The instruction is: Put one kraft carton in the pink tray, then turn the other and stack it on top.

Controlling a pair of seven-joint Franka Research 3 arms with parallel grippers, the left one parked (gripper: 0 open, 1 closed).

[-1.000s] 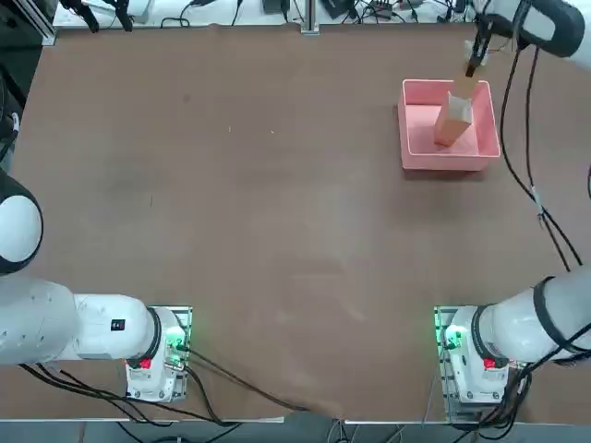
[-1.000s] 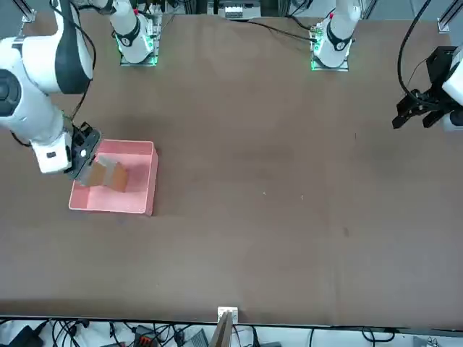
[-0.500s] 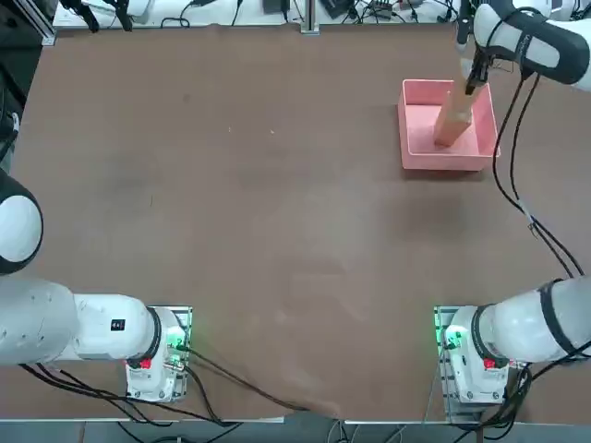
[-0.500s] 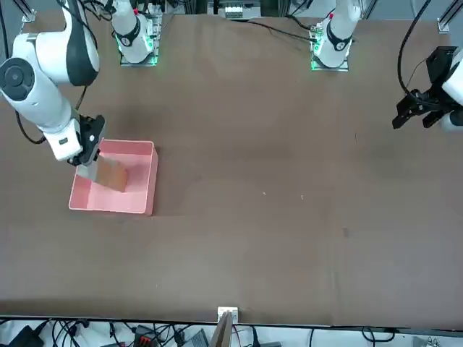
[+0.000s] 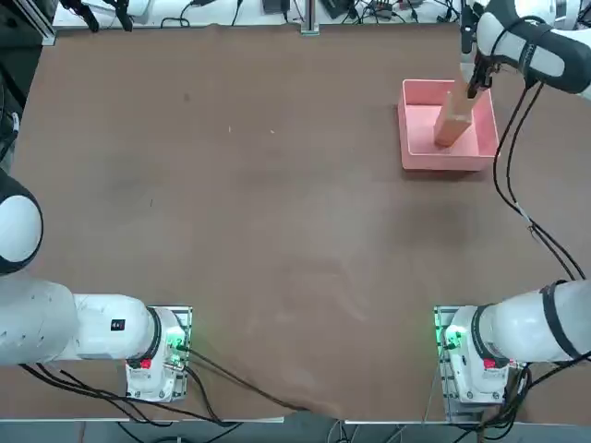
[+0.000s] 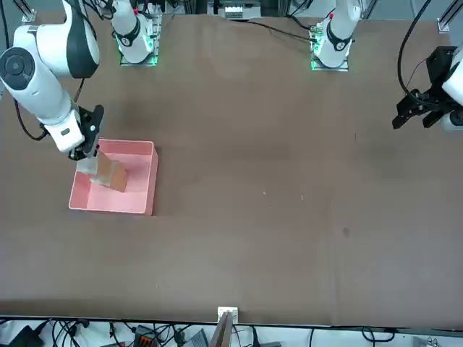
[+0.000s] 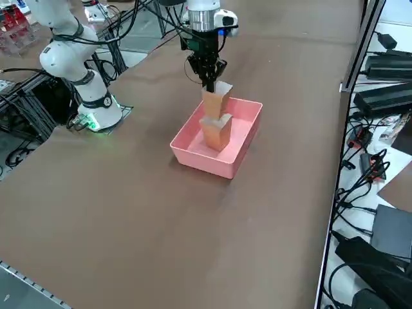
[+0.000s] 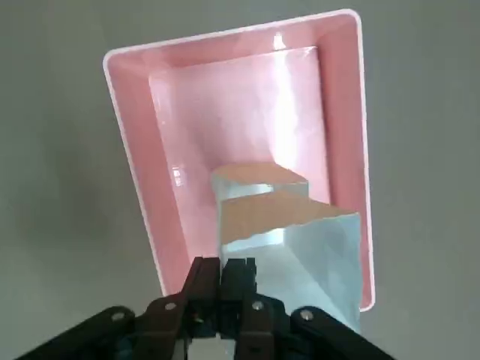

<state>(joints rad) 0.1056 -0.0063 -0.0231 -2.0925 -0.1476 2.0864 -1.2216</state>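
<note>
Hand (image 7: 209,82) higher; cartons (image 7: 215,116) in tray (image 7: 193,154)

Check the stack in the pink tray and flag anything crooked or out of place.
In the pink tray, the upper kraft carton sits offset on the lower kraft carton, overhanging toward the right gripper, which is right at the upper carton's top. Nothing is spilled or visibly damaged.
</note>
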